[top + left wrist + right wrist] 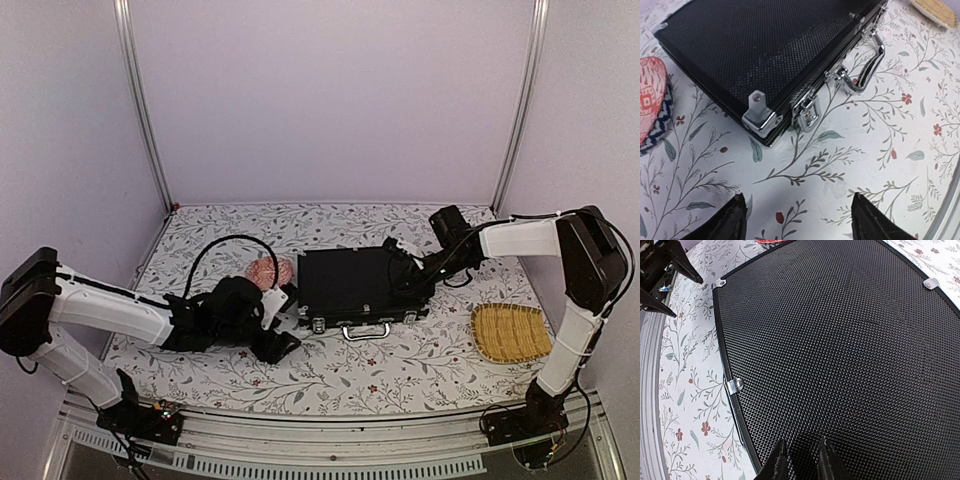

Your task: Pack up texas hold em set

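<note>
1. Lavender walls are closing in a table that is wearing a white floral cloth (pixel 400 370).
2. At the centre of it, a black textured briefcase with silver corners (pixel 345 280) is lying flat with its lid down, its silver handle (pixel 365 330) facing 6 o'clock, towards the arm bases.
3. From the left wrist view, a silver latch (pixel 807 112) is sitting against the front wall near the case's corner.
4. The left gripper (pixel 290 318) is hovering low over the cloth off the case's 8 o'clock corner. Its fingers are standing wide apart and holding nothing.
5. The right gripper (pixel 405 272) is reaching in over the lid from 3 o'clock. Its fingers (pixel 781 455) are sitting nearly together with only a slim gap, gripping nothing; whether the tips are touching the lid I cannot tell.
6. A pink patterned dome (pixel 268 272) is resting just beside the case at 9 o'clock.
7. A yellow woven tray (pixel 510 332) is lying well apart at 4 o'clock.
</note>
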Controlling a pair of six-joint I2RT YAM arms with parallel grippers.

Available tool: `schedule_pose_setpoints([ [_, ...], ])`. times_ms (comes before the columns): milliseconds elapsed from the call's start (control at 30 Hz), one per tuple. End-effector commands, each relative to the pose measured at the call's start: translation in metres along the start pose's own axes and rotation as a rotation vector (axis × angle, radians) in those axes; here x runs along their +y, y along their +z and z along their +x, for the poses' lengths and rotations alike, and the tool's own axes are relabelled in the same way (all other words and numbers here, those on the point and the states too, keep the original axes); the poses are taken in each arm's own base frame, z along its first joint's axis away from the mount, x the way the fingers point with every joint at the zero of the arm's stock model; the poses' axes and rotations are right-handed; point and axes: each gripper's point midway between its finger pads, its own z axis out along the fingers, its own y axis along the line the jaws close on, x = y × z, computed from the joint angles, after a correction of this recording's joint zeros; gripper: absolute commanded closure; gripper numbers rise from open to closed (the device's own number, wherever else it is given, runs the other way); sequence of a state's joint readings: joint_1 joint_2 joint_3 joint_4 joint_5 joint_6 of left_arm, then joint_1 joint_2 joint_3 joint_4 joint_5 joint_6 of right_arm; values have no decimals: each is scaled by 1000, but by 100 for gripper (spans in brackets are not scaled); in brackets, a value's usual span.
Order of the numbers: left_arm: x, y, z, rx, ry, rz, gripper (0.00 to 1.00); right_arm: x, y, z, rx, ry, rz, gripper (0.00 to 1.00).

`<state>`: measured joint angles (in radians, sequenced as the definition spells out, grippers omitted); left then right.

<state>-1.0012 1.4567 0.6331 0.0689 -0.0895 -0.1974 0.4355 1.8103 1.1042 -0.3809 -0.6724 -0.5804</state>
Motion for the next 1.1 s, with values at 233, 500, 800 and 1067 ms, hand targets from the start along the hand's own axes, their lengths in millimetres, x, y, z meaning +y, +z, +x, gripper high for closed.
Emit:
schedule_pose_setpoints([
  [233,21,27,-23,-203,120,115,16,9,24,68,196,121,-43,76],
  [500,4,59,-26,-232,184,218,23,10,30,77,217,135,-64,76],
  [800,7,77,-20,-213,191,220,33,12,34,83,229,145,-81,76],
  [1067,2,80,-25,-221,164,267,28,12,38,90,246,160,-93,76],
])
